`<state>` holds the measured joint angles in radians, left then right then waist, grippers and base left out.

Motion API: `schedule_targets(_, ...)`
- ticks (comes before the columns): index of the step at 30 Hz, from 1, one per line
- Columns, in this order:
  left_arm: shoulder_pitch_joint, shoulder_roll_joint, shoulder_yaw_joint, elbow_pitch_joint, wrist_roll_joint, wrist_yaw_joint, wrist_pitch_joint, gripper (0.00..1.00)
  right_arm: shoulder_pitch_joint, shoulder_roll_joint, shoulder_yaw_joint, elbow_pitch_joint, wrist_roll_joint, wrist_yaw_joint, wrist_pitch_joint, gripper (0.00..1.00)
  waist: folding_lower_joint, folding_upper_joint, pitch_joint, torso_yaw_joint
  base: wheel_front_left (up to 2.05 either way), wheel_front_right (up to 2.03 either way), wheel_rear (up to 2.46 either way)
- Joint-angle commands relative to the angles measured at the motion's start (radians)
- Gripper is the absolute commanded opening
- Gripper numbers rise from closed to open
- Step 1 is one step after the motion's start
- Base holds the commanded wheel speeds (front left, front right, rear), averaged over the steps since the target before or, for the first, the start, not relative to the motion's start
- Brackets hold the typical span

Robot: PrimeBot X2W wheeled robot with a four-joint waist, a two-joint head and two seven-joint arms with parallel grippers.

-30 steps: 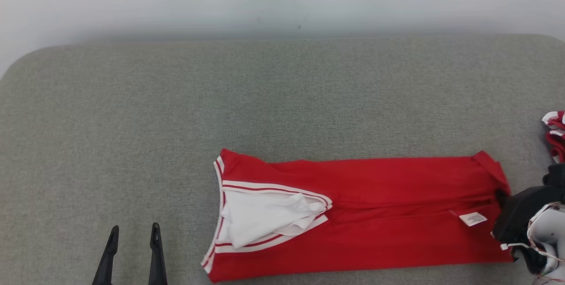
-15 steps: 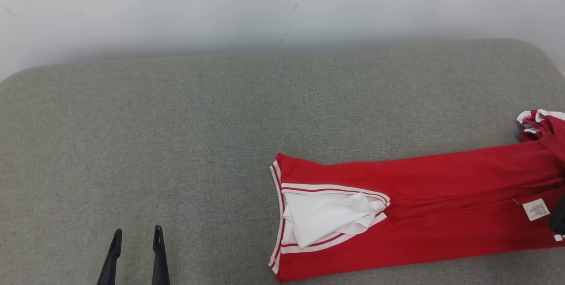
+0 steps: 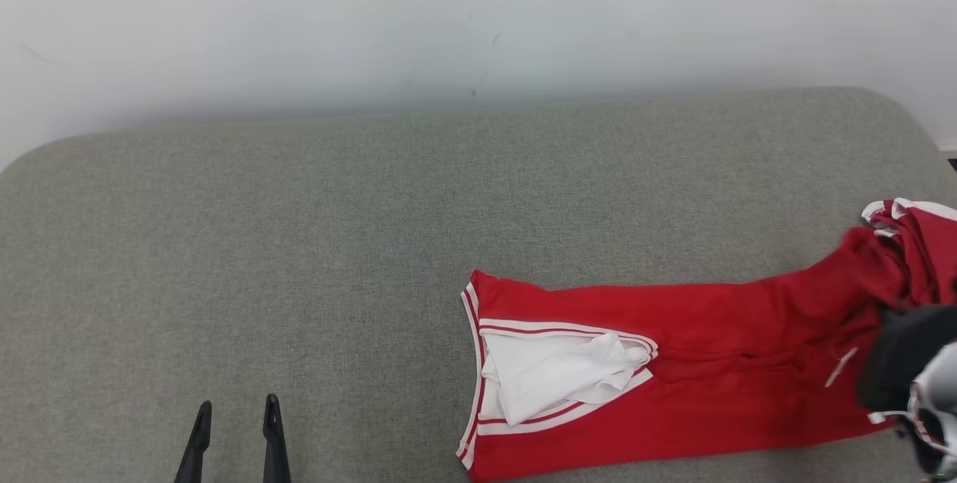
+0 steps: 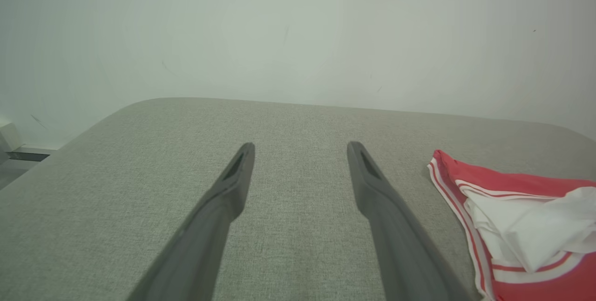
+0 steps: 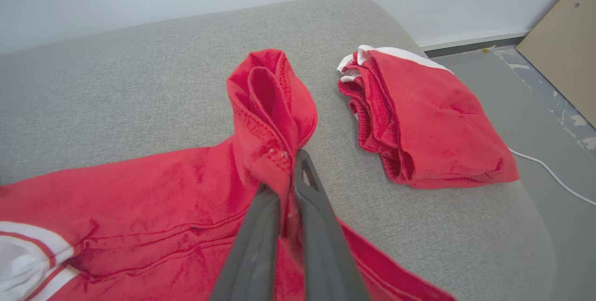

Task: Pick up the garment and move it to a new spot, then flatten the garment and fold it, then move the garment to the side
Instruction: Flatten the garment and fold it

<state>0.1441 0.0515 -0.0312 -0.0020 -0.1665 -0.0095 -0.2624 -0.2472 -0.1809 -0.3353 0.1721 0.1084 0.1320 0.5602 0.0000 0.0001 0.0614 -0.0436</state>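
- The grey worktop point(image 3: 299, 244) carries everything, and its left part is bare.
- The garment point(image 3: 710, 363), red with white trim, lies on the worktop's near right part. Its long axis runs left to right. The neck opening points left and the hem end points right.
- A folded red pile point(image 5: 428, 124) sits near the hem end, apart from it.
- The right fingers point(image 5: 302, 184) are pressed together, pinching the raised hem edge. We judge a fold is in hand. To do it well, we carry the hem low and straight along the long axis toward the neck, with edges aligned and clear of the pile.
- The left fingers point(image 3: 273, 431) are spread and hold nothing, over bare worktop left of the neck.
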Motion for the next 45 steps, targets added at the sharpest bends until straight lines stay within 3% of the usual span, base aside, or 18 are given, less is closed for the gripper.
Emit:
schedule_targets(1, 0.013, -0.002, 0.001, 0.002, -0.005, 0.0, -0.002, 1.0, 0.013, 0.011, 0.046, -0.02, 0.02, -0.003, 0.014, 0.0, 0.0, -0.0001, -0.006, 0.0, 0.0, 0.0, 0.0)
schedule_targets(9, 0.016, -0.002, -0.004, 0.008, -0.017, 0.0, -0.002, 1.0, -0.025, 0.046, 0.275, -0.023, 0.103, -0.003, 0.031, 0.0, 0.0, -0.0001, -0.018, 0.007, 0.0, 0.0, 0.0)
schedule_targets(19, 0.013, -0.002, -0.019, 0.014, -0.027, 0.005, -0.002, 1.0, -0.101, 0.116, 0.458, 0.067, 0.183, -0.003, -0.038, 0.0, 0.0, -0.0001, -0.017, 0.041, 0.0, 0.0, 0.0)
schedule_targets(37, -0.005, -0.002, -0.047, 0.046, -0.038, -0.006, -0.002, 1.0, -0.192, 0.131, 0.678, 0.304, 0.324, -0.003, -0.146, 0.0, 0.0, -0.0001, -0.009, 0.13, 0.0, 0.0, 0.0)
schedule_targets(38, -0.006, -0.002, -0.048, 0.048, -0.038, -0.007, -0.002, 1.0, -0.196, 0.131, 0.683, 0.316, 0.331, -0.003, -0.156, 0.66, 0.0, -0.0001, -0.009, 0.134, 0.0, 0.0, 0.0)
schedule_targets(39, -0.005, -0.002, -0.047, 0.05, -0.039, -0.007, -0.002, 1.0, -0.199, 0.131, 0.688, 0.325, 0.347, -0.003, -0.167, 1.0, 0.0, -0.0001, -0.009, 0.137, 0.0, 0.0, 0.0)
schedule_targets(45, 0.003, -0.002, -0.035, 0.052, -0.041, -0.006, -0.002, 1.0, -0.218, 0.13, 0.741, 0.301, 0.474, -0.003, -0.206, 1.0, 0.0, -0.0001, -0.016, 0.139, 0.0, 0.0, 0.0)
